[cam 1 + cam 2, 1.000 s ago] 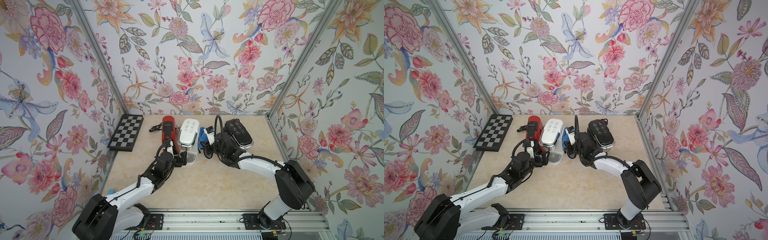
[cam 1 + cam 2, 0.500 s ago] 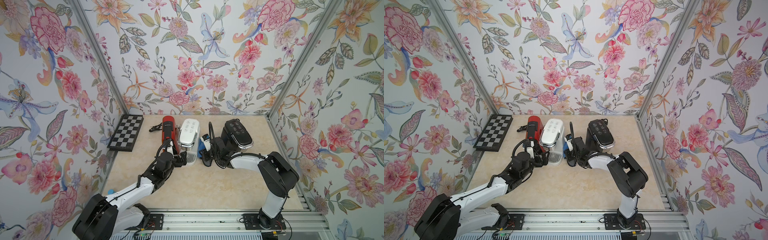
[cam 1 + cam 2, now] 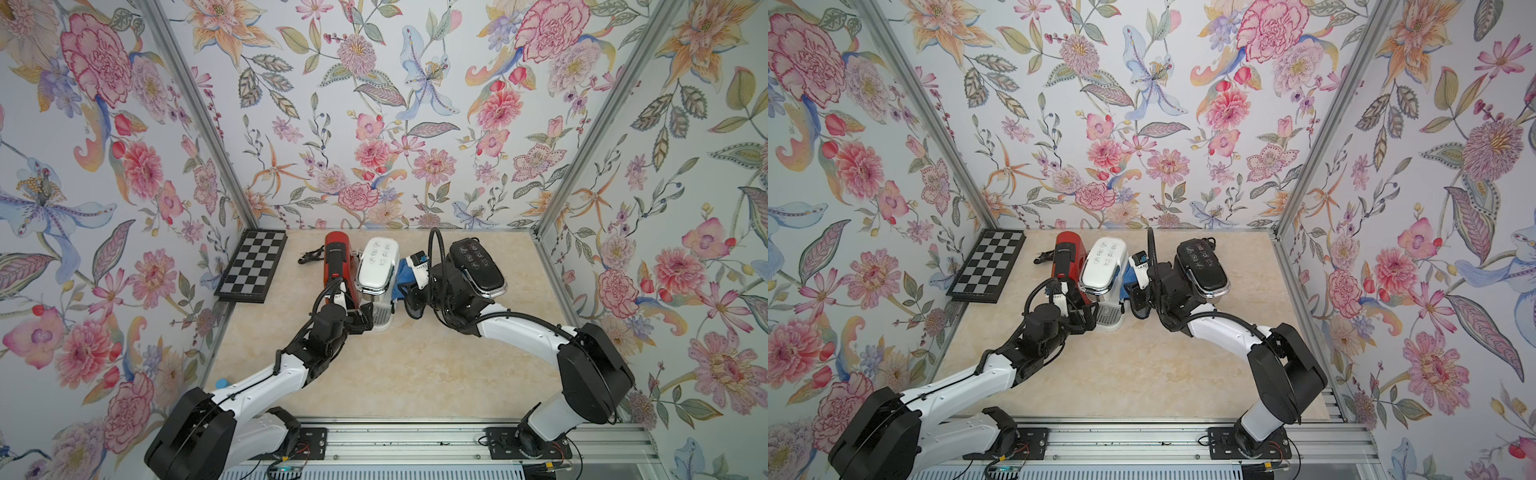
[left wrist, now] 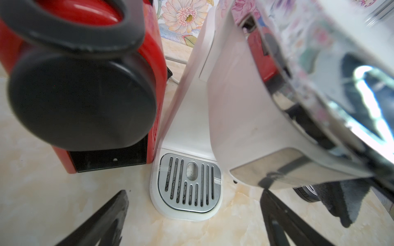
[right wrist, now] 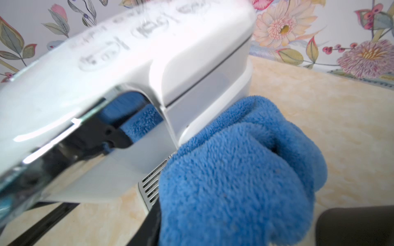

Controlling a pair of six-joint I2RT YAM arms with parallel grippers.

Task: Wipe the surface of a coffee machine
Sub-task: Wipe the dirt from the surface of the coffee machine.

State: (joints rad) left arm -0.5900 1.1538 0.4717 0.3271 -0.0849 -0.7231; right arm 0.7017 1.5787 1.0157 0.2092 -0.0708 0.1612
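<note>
Blue cloth [image 5: 234,181] against white coffee machine [image 5: 106,70]

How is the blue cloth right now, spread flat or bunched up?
Bunched up: the blue cloth bulges in rounded folds against the white coffee machine.

- I'm working over a beige, marble-patterned tabletop [image 3: 415,365], walled in on three sides.
- A chessboard [image 3: 253,264] sits at its back left corner, along the left wall.
- Near the back stand a red coffee machine [image 3: 336,257], a white coffee machine [image 3: 376,266] just beside it, and a black coffee machine [image 3: 478,266] further right.
- A black cord [image 3: 309,255] lies left of the red one.
</note>
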